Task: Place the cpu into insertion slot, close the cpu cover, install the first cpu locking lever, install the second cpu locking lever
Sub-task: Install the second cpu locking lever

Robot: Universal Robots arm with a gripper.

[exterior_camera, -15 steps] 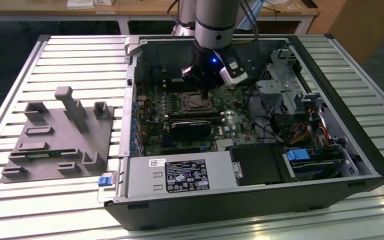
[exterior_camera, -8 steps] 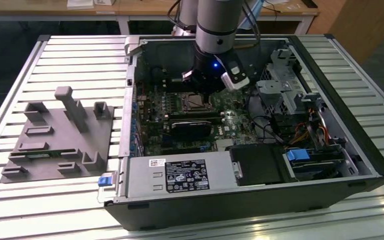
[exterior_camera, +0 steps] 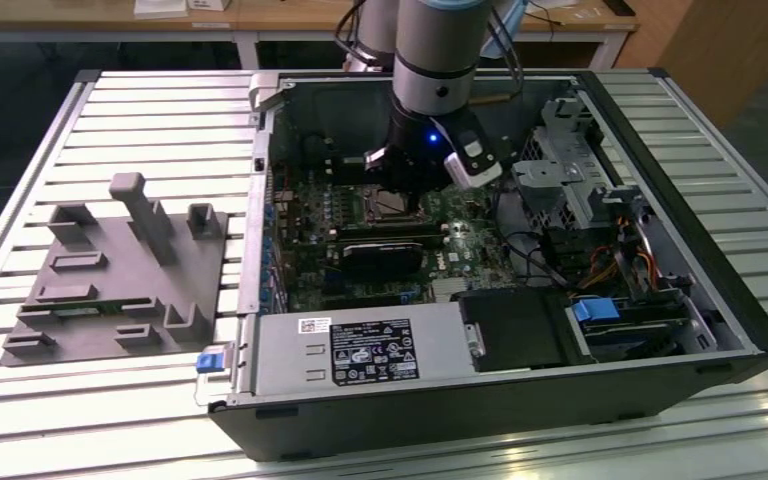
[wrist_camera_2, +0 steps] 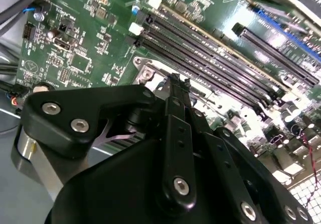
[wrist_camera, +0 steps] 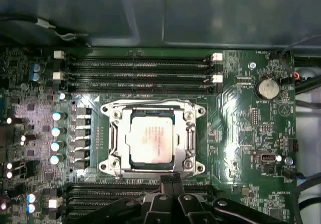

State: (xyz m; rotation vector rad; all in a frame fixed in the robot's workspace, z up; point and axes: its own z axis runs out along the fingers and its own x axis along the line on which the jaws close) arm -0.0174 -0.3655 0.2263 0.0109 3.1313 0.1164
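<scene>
The cpu (wrist_camera: 153, 139), a square chip with a dull silver top, lies flat in the insertion slot (wrist_camera: 108, 166) on the green board. The silvery cpu cover (wrist_camera: 116, 133) is down around it and frames the chip in its window. My gripper (wrist_camera: 171, 180) is shut with nothing in it, its tips just beside one edge of the socket. The second wrist view has the closed black fingers (wrist_camera_2: 175, 91) reaching down to the socket's metal rim (wrist_camera_2: 148, 73). In the exterior view the gripper (exterior_camera: 404, 190) hangs over the socket (exterior_camera: 391, 207) inside the open computer case.
Long black memory slots (wrist_camera: 140, 76) run on both sides of the socket. A black block (exterior_camera: 384, 258) sits near it, with a power supply (exterior_camera: 357, 355) at the case's front. A drive cage and cables (exterior_camera: 598, 190) are on the exterior view's right, a grey fixture (exterior_camera: 117, 270) on its left.
</scene>
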